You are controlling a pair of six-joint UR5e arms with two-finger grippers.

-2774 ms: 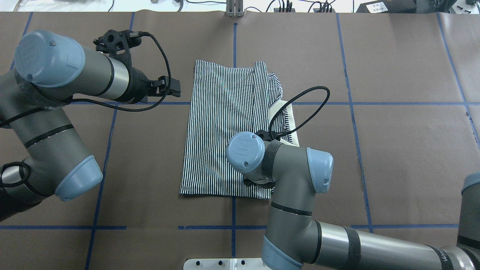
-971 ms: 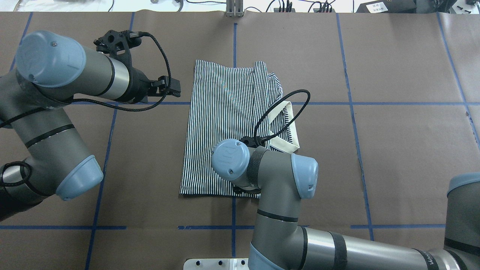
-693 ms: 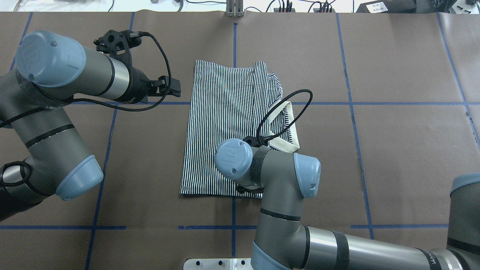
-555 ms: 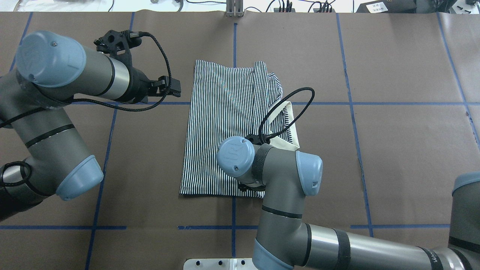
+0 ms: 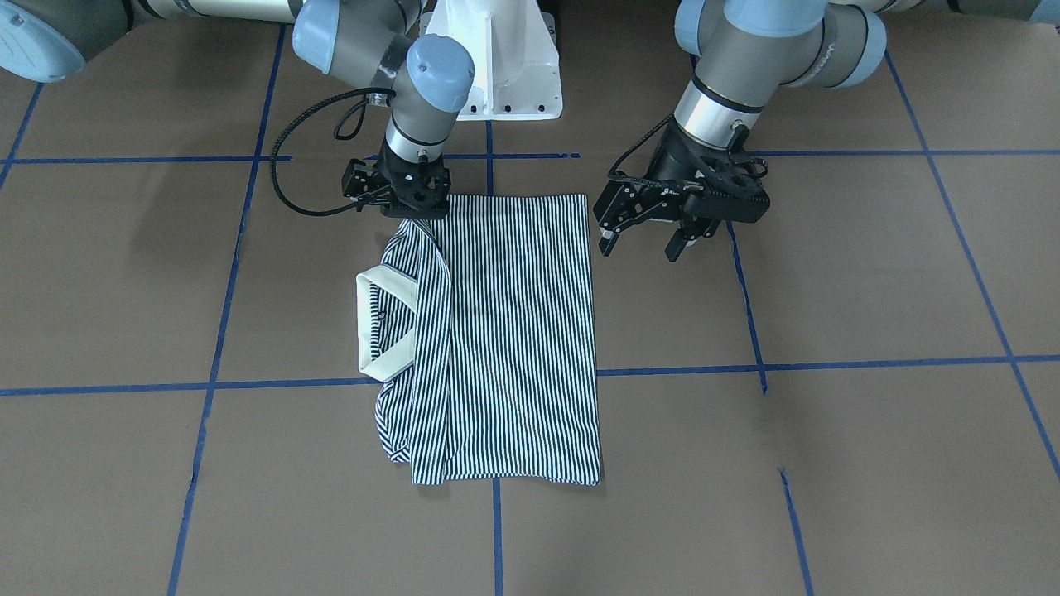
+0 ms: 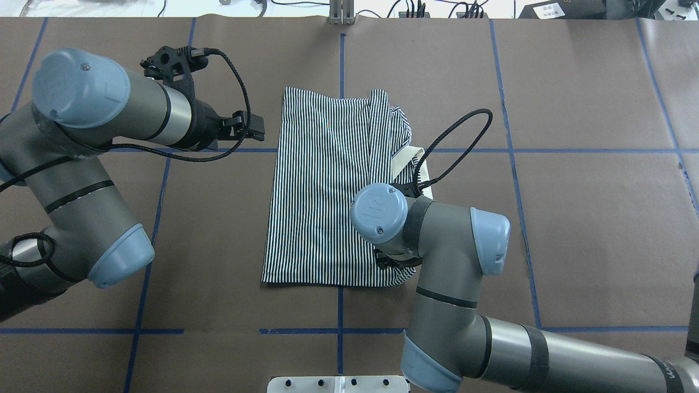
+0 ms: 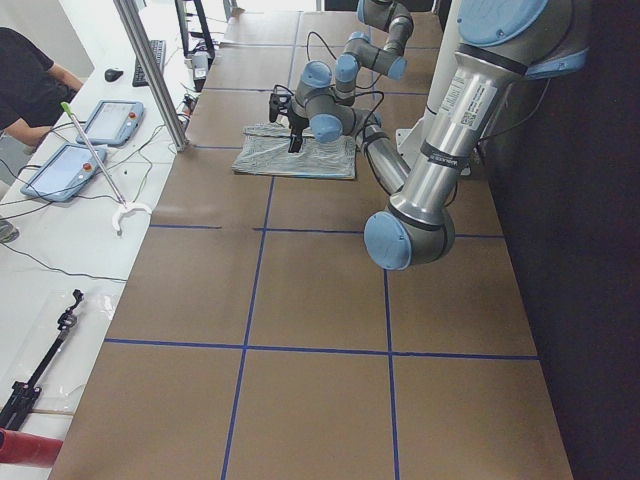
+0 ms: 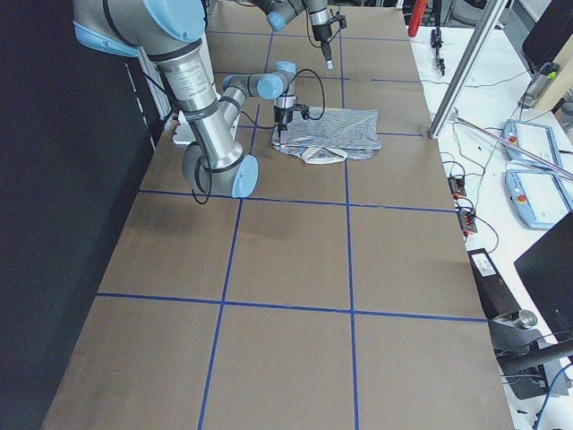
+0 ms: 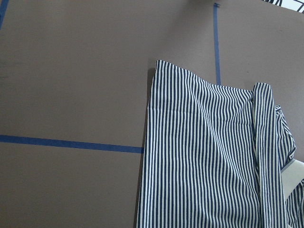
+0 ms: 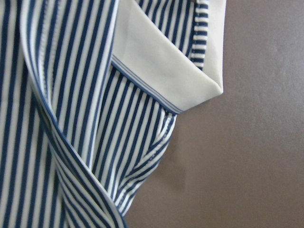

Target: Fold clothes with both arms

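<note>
While the right pincer [image 5: 412, 217] hovers open at the polo shirt's edge, the left pincer [image 5: 639, 245] hovers spread and empty.

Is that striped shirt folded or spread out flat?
Partly folded: the shirt lies as a narrow rectangle, no sleeves sticking out, cream collar poking out one side.

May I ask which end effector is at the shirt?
The right end effector, at the shirt's corner nearest the robot; the left end effector hangs open beside the shirt.
</note>
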